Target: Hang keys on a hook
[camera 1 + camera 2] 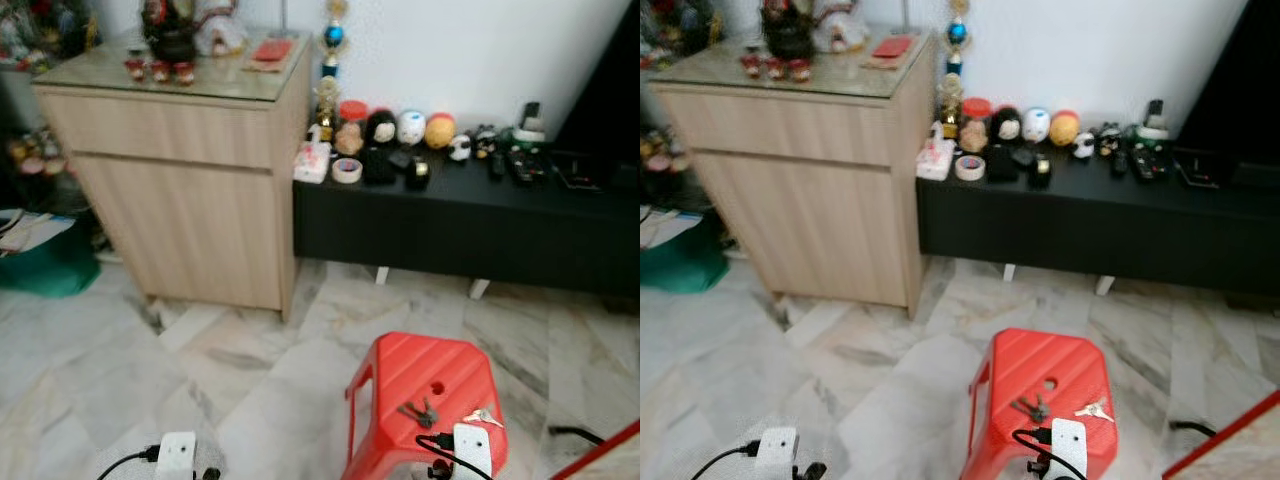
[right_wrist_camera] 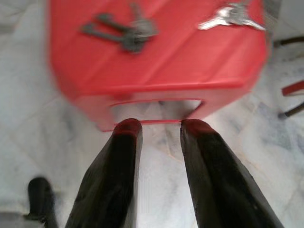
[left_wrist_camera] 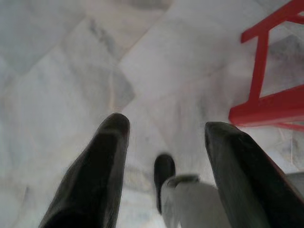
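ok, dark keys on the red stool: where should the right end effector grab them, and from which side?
Probably at the bunched middle of the dark keys, where the blades meet, coming straight down from above. They lie flat on the red stool, so a side approach has little to catch. The right end effector is open, above seat height at the stool's near edge. Keep away from the silver keys lying apart.

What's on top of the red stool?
On the red plastic stool lie two bunches: dark keys and silver keys. Beneath the stool only pale marble floor shows around it; directly under its seat is hidden.
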Controlling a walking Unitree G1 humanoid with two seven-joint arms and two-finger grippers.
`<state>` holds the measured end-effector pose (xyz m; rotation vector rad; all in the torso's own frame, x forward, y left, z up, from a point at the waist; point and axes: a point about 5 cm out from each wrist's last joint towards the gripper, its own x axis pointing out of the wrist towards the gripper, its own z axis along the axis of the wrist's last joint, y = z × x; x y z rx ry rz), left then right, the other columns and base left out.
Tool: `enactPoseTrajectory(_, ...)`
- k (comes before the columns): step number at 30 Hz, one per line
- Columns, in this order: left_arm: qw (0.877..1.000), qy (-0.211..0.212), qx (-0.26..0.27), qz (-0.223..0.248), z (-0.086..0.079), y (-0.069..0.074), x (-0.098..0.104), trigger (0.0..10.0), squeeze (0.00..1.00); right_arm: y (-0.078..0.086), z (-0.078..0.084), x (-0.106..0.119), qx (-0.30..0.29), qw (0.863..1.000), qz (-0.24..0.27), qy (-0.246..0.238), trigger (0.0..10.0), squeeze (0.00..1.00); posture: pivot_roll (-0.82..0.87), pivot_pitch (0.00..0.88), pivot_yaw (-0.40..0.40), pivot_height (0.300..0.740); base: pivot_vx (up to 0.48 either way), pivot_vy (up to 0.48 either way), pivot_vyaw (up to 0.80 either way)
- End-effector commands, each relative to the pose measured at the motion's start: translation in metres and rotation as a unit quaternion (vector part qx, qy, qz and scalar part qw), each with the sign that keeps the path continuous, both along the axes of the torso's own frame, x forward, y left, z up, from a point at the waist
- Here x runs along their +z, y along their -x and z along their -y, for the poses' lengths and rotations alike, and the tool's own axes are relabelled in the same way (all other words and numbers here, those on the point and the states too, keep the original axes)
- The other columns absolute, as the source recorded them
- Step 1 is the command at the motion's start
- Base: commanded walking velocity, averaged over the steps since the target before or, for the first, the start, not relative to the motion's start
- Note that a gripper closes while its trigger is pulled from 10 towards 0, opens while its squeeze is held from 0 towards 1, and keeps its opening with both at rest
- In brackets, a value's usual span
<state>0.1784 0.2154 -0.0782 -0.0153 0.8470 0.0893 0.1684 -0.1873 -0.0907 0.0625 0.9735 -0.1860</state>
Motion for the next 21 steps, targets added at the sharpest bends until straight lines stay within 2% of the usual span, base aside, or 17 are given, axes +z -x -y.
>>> enactPoseTrajectory(1,1.0,-0.001,-0.003,-0.008,0.001,0.004,-0.002,10.0,0.0,-0.003,0.0,0.001,-0.004,1.0,0.005,-0.001,10.0,0.0,0.07,0.0,-0.054,0.74,0.0,0.0,0.0)
enactPoseTrajectory(6,1.0,0.001,-0.001,-0.003,0.001,0.004,-0.002,10.0,0.0,-0.004,0.0,0.002,-0.014,1.0,0.02,-0.008,10.0,0.0,0.07,0.0,-0.056,0.74,0.0,0.0,0.0)
enactPoseTrajectory(9,1.0,-0.006,-0.007,0.014,0.0,-0.002,0.002,10.0,0.0,-0.006,0.0,0.004,-0.031,0.998,0.043,-0.015,10.0,0.0,0.07,0.0,-0.057,0.74,0.0,0.0,0.0)
enactPoseTrajectory(11,0.999,-0.012,-0.01,0.047,-0.001,-0.011,0.009,10.0,0.0,-0.008,0.001,0.007,-0.026,0.997,0.065,-0.01,10.0,0.0,0.07,0.0,-0.058,0.74,0.0,0.0,0.0)
enactPoseTrajectory(15,0.997,-0.017,-0.012,0.076,-0.004,-0.021,0.016,10.0,0.0,-0.01,0.001,0.009,-0.016,0.997,0.081,-0.007,10.0,0.0,0.07,0.0,-0.059,0.74,0.0,0.0,0.0)
enactPoseTrajectory(16,0.994,-0.021,-0.012,0.105,-0.006,-0.029,0.023,10.0,0.0,-0.012,0.002,0.011,-0.011,0.995,0.096,-0.003,10.0,0.0,0.07,0.0,-0.059,0.74,0.0,0.0,0.0)
enactPoseTrajectory(17,0.994,-0.021,-0.012,0.105,-0.006,-0.029,0.023,10.0,0.0,-0.012,0.002,0.011,-0.011,0.995,0.096,-0.003,10.0,0.0,0.07,0.0,-0.059,0.74,0.0,0.0,0.0)
enactPoseTrajectory(19,0.978,-0.006,0.018,0.206,-0.015,-0.056,0.05,10.0,0.0,-0.017,0.004,0.017,0.014,0.991,0.132,0.028,10.0,0.0,0.06,0.0,-0.056,0.74,0.0,0.0,0.0)
enactPoseTrajectory(20,0.967,-0.002,0.021,0.255,-0.016,-0.067,0.065,10.0,0.0,-0.018,0.004,0.019,0.021,0.988,0.148,0.038,10.0,0.0,0.05,0.0,-0.054,0.74,0.0,0.0,0.0)
enactPoseTrajectory(21,0.959,0.001,0.021,0.283,-0.017,-0.072,0.073,10.0,0.0,-0.019,0.004,0.02,0.024,0.986,0.157,0.043,10.0,0.0,0.05,0.0,-0.054,0.74,0.0,0.0,0.0)
